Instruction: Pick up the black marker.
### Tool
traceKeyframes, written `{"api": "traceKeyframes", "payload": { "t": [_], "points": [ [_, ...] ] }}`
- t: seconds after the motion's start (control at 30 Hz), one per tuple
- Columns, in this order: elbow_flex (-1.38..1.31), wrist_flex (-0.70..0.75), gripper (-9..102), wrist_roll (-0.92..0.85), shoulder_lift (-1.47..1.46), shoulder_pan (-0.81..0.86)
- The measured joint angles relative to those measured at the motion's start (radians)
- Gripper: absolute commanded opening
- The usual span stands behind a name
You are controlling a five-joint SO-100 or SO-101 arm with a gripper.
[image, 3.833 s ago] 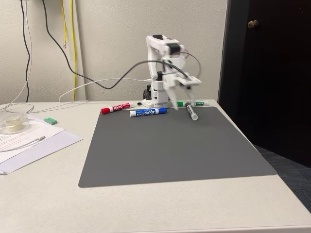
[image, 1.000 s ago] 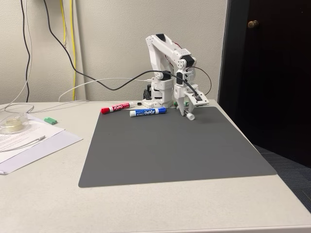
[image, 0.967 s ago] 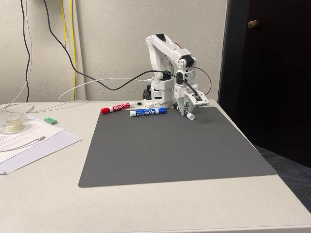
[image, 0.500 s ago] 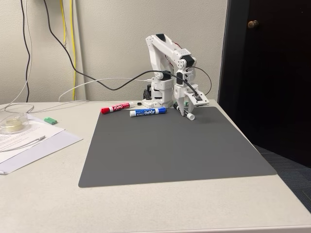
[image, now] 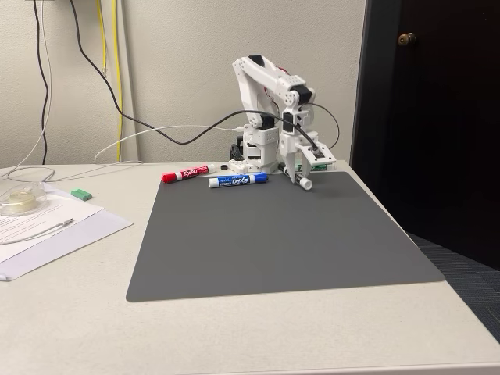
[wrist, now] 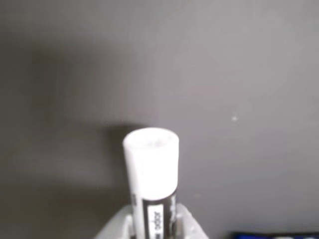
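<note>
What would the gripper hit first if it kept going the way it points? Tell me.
Most likely the gray mat. The gripper holds the black marker, whose white end leads and faces bare mat in the wrist view. The fixed view shows the marker tilted downward just above it, though the gap is hard to judge.

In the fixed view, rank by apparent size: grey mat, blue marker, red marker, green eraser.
1. Grey mat, by far.
2-3. Blue marker and red marker: alike, no ranking.
4. Green eraser, smallest, though nearer the camera.

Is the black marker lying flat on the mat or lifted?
Lifted and tilted: the gripper holds the black marker with its white end clear of the grey mat.
</note>
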Motion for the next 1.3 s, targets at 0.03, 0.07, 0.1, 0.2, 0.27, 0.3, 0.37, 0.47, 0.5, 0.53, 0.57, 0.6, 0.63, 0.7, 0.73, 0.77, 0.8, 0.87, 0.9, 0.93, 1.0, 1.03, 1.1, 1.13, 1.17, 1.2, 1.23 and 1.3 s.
{"api": "traceKeyframes", "payload": {
  "t": [0.03,0.07,0.1,0.2,0.27,0.3,0.37,0.47,0.5,0.53,0.57,0.6,0.63,0.7,0.73,0.77,0.8,0.87,0.9,0.93,1.0,1.03,1.1,1.13,1.17,1.2,1.23,1.3],
  "points": [
    [-0.026,0.031,0,0.0,0.0,0.003],
    [-0.051,0.048,0,0.0,0.0,0.005],
    [-0.069,0.054,0,0.0,0.0,0.005],
    [-0.115,0.097,0,0.0,-0.012,0.012],
    [-0.198,0.124,1,0.003,-0.048,0.026],
    [-0.265,0.169,1,0.011,-0.074,0.028],
    [-0.313,0.169,1,0.015,-0.095,0.028],
    [-0.423,0.199,0,0.038,-0.15,0.028],
    [-0.442,0.215,0,0.043,-0.152,0.028],
    [-0.465,0.238,0,0.055,-0.17,0.028],
    [-0.552,0.258,0,0.083,-0.222,0.037],
    [-0.626,0.247,0,0.095,-0.242,0.051],
    [-0.683,0.255,0,0.11,-0.249,0.071],
    [-0.762,0.253,0,0.143,-0.258,0.095],
    [-0.779,0.238,0,0.152,-0.264,0.101],
    [-0.788,0.247,0,0.158,-0.264,0.106],
    [-0.804,0.236,0,0.166,-0.264,0.109],
    [-0.841,0.196,0,0.181,-0.265,0.153],
    [-0.856,0.187,0,0.189,-0.265,0.181],
    [-0.868,0.158,0,0.198,-0.265,0.213],
    [-0.881,0.143,0,0.221,-0.265,0.241],
    [-0.884,0.106,0,0.241,-0.265,0.253],
    [-0.888,0.083,0,0.261,-0.265,0.276],
    [-0.888,0.078,0,0.265,-0.265,0.291],
    [-0.888,0.057,0,0.284,-0.265,0.302],
    [-0.888,0.009,0,0.334,-0.265,0.327],
    [-0.89,-0.021,0,0.36,-0.265,0.351],
    [-0.89,-0.071,0,0.414,-0.256,0.407]
  ]
}}
